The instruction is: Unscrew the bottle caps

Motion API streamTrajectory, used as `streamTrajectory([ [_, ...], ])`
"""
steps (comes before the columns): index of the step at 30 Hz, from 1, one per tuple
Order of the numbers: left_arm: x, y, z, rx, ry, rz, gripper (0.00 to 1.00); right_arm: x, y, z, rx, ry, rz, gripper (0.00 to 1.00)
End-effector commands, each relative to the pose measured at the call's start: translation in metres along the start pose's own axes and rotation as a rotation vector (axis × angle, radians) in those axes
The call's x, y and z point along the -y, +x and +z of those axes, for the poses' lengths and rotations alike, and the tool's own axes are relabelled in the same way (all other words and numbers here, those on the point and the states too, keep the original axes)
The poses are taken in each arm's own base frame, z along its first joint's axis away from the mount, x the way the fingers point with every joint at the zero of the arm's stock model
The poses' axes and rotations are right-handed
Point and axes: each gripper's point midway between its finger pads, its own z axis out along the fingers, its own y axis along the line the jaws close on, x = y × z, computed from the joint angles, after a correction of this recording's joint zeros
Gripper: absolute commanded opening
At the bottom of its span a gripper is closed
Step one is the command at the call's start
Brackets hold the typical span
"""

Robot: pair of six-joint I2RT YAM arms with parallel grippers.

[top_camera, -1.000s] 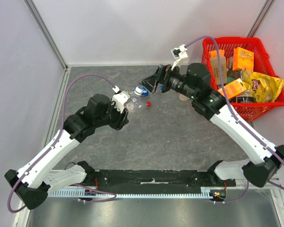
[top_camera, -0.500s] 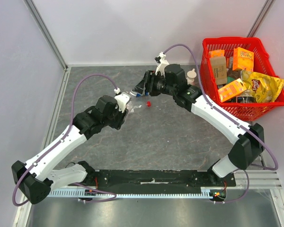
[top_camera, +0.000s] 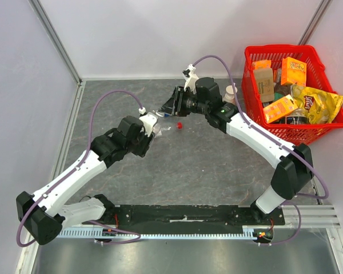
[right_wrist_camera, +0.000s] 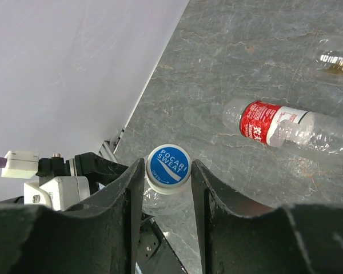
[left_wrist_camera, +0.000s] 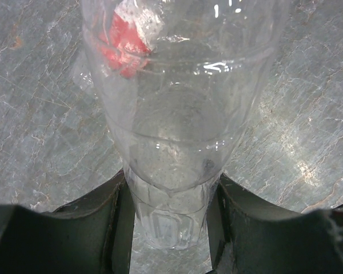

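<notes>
1. The grey table (top_camera: 217, 171) carries everything, with both arms reaching to its far middle.
2. A red basket (top_camera: 277, 47) full of packaged snacks stands at the far right corner, well apart from the bottles.
3. The left gripper (left_wrist_camera: 171, 197) is clamped on the lower body of a clear bottle (left_wrist_camera: 180, 125), one finger pressed on each side near its base.
4. The right gripper (right_wrist_camera: 168, 171) meets that bottle from the opposite end. Its two fingers sit against the sides of the blue cap (right_wrist_camera: 168, 166), which reads "Pocari Sweat" and is still on the neck.
5. A red-labelled bottle (right_wrist_camera: 286, 127) lies on its side on the table, just beyond the held one.
6. Another clear bottle (right_wrist_camera: 338, 57) lies farther off and is cut by the edge of the right wrist view.
7. A red cap (top_camera: 179, 124) is still on the neck of the red-labelled bottle, near the two grippers.
</notes>
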Motion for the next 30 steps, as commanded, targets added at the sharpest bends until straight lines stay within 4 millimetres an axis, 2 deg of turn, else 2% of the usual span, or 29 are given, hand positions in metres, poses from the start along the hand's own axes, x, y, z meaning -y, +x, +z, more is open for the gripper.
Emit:
streamTrajectory([
  [1, 0.0, -0.007, 0.004, 0.027, -0.006, -0.018, 0.02, -0.019, 0.002, 0.001, -0.018, -0.092, -0.002, 0.42],
  [4, 0.001, -0.007, 0.003, 0.026, -0.003, -0.018, 0.02, -0.021, 0.003, 0.001, -0.022, -0.103, -0.003, 0.37],
  [11, 0.001, -0.009, 0.001, 0.03, -0.003, -0.02, 0.02, -0.028, 0.003, -0.001, -0.026, -0.137, -0.014, 0.11],
  [16, 0.004, -0.01, -0.002, 0.04, 0.023, -0.013, 0.02, -0.033, 0.004, -0.005, -0.032, -0.169, -0.047, 0.0],
  [24, 0.026, -0.015, -0.012, 0.103, 0.154, -0.016, 0.02, -0.064, -0.001, -0.022, -0.004, -0.317, -0.125, 0.0],
  [30, 0.052, -0.016, -0.026, 0.147, 0.315, -0.007, 0.02, -0.09, -0.002, -0.044, 0.024, -0.452, -0.195, 0.0],
])
